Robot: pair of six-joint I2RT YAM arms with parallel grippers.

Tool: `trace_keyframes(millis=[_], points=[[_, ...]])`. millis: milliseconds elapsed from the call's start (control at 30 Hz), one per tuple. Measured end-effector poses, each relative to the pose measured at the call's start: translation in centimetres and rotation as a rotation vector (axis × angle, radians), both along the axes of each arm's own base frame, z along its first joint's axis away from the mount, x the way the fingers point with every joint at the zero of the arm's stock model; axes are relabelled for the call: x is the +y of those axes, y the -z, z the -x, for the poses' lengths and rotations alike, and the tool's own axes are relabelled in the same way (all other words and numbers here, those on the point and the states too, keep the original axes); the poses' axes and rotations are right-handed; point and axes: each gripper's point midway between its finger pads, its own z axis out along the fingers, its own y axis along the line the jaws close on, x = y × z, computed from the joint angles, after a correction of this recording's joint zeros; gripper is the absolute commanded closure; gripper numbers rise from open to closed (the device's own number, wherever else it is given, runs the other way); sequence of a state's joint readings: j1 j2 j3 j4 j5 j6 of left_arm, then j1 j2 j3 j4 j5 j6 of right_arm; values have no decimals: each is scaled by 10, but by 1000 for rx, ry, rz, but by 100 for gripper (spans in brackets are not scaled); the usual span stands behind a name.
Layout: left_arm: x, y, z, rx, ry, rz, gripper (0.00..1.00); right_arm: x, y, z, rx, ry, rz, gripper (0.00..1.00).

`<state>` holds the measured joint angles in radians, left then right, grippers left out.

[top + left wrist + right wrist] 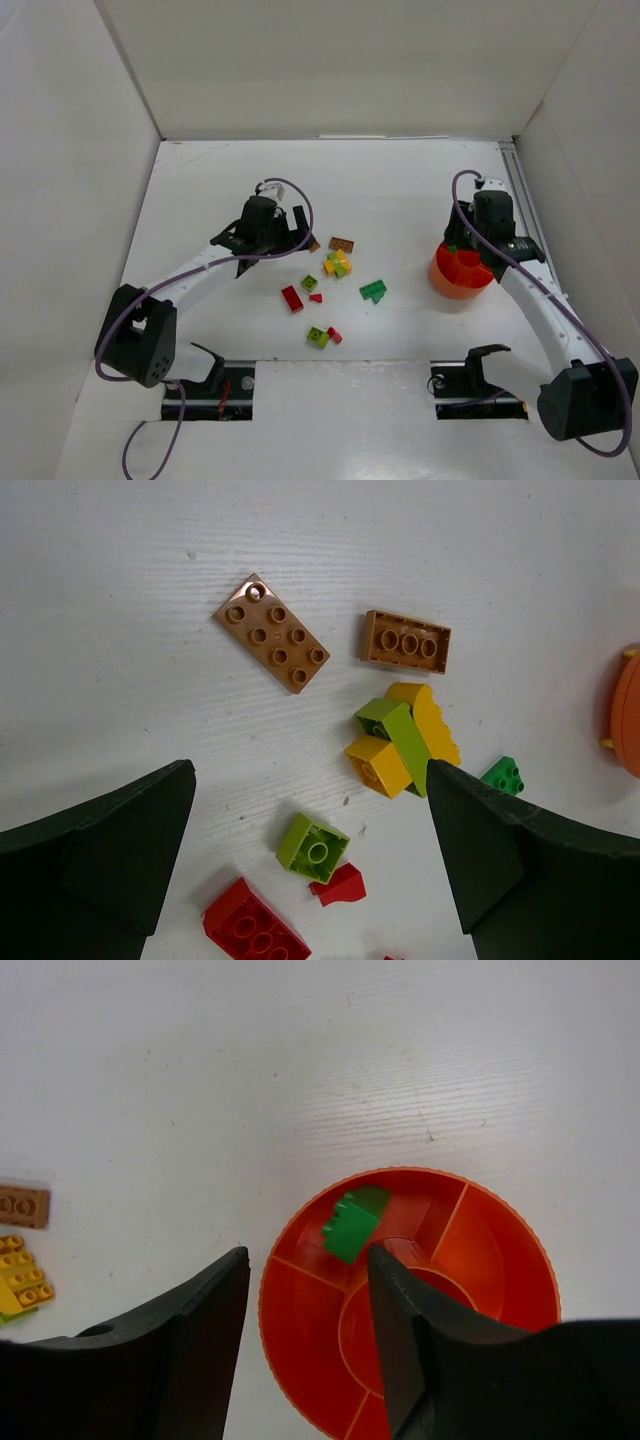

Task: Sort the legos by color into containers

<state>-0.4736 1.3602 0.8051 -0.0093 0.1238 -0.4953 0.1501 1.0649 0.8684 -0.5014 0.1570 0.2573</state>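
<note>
Two claws, both released.

Entry 1, the left claw [310,770]: fingers [110,850] spread wide with nothing between them, hanging over the white tabletop [120,600] at the left fringe of the loose legos [330,285].
- Ahead of the claw: a brown flat plate [272,633] lying on a diagonal, and near it, not touching, a brown brick [405,641].
- In the gap between the fingers: a lime brick [313,847] with a small red piece [338,884] just beside it, and a red brick [255,928] cut off by the lower frame edge.
- Close to the right-hand finger: a yellow-and-lime cluster [403,742], its pieces touching, and a green brick [503,776] partly hidden behind that finger.

Entry 2, the right claw [307,1257]: fingers parted, grasping nothing, poised over the left rim of the orange bowl [500,1260].
- A second green brick [352,1222] lies in an outer compartment at the bowl's far-left side, at the tip of one finger. Whether they touch cannot be told.

Entry 3, surroundings from the overhead view:
- The bowl stands well apart from the pile, near the tabletop's right edge, where a rail [522,190] runs.
- A second lime brick [318,337] and a second red piece [334,335] lie just beside each other, nearest the arm bases.
- White walls [330,60] close three sides.
- Plain tabletop stretches from the pile to the far wall and across to the bowl.
</note>
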Motion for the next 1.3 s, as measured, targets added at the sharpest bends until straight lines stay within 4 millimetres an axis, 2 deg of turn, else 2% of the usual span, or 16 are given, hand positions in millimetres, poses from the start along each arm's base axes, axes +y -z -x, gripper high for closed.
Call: trace_keyframes(millis=[167, 267, 333, 433, 600, 667, 733, 933, 1000, 1067, 1300], points=[[0, 1, 1, 9, -3, -1, 0, 2, -8, 3, -25, -35, 6, 41], [1, 2, 3, 19, -7, 1, 0, 14, -15, 6, -51, -127, 23, 36], [1, 3, 3, 26, -13, 4, 0, 33, -19, 9, -65, -211, 38, 35], [2, 7, 7, 41, -24, 12, 0, 74, -15, 20, -58, -377, 64, 34], [14, 27, 32, 106, -51, 7, 0, 134, 1, 45, -22, -609, 117, 33], [20, 33, 43, 126, -66, 5, 0, 153, 9, 54, -14, -680, 128, 33], [25, 36, 52, 137, -87, 8, 0, 165, 22, 59, 11, -717, 134, 34], [34, 29, 65, 120, -138, 51, 0, 178, 88, 74, 180, -756, 180, 34], [36, 26, 68, 110, -151, 62, 0, 179, 103, 79, 222, -757, 193, 33], [37, 23, 68, 102, -160, 70, 0, 181, 113, 84, 251, -754, 203, 31], [38, 22, 68, 101, -171, 76, 0, 180, 126, 87, 287, -716, 211, 31]])
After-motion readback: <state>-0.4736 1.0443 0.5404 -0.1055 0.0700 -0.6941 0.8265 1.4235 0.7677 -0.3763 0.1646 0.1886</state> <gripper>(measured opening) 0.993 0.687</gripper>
